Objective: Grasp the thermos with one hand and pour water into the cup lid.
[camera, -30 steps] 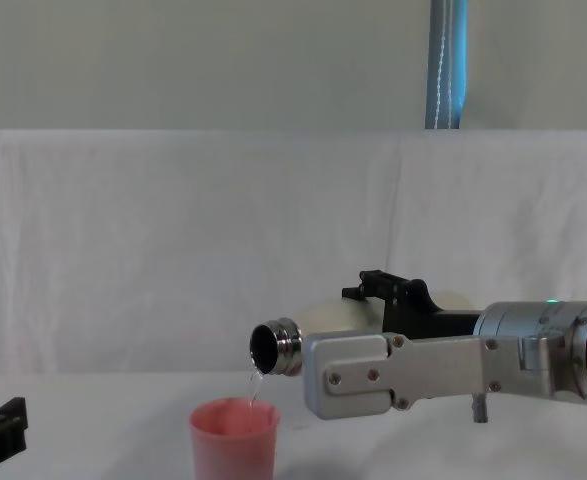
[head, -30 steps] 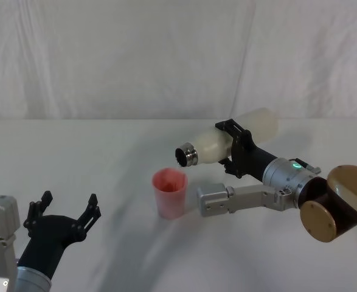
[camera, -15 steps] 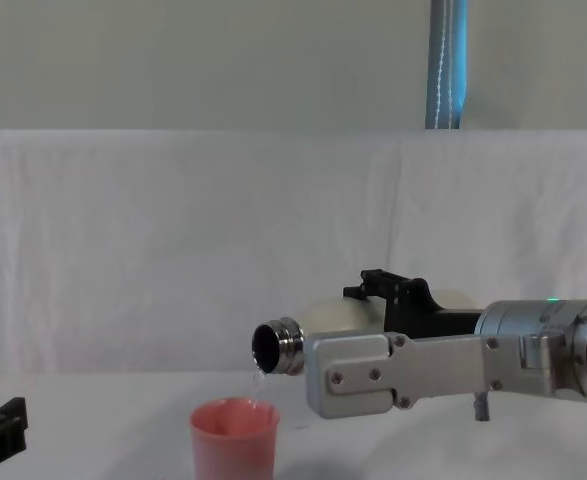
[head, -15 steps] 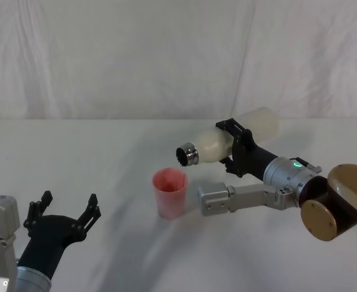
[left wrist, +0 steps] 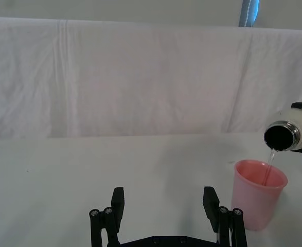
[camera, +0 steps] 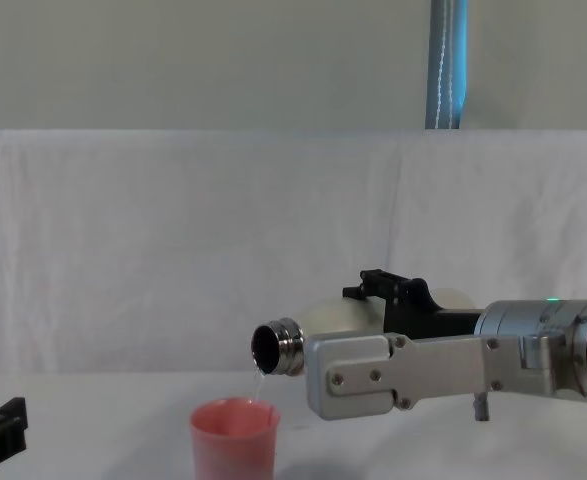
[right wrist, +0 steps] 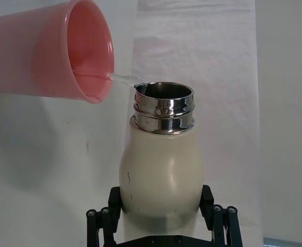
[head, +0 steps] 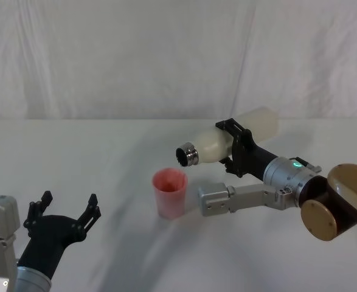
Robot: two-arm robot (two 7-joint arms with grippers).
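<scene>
The cream-white thermos (head: pixel 236 139) is tipped nearly level above the table, its steel neck (head: pixel 188 154) pointing left over the pink cup lid (head: pixel 170 193). My right gripper (head: pixel 234 147) is shut around the thermos body. A thin stream of water runs from the neck (camera: pixel 277 347) down into the cup lid (camera: pixel 234 440); the stream also shows between the thermos (right wrist: pixel 161 164) and cup lid (right wrist: pixel 63 51) in the right wrist view, and above the cup lid (left wrist: pixel 258 193) in the left wrist view. My left gripper (head: pixel 65 216) rests open near the table's front left, with nothing between its fingers.
A white cloth hangs as a backdrop behind the table. A blue vertical pole (camera: pixel 448 64) stands behind the backdrop. Bare table lies left of the cup lid and in front of it.
</scene>
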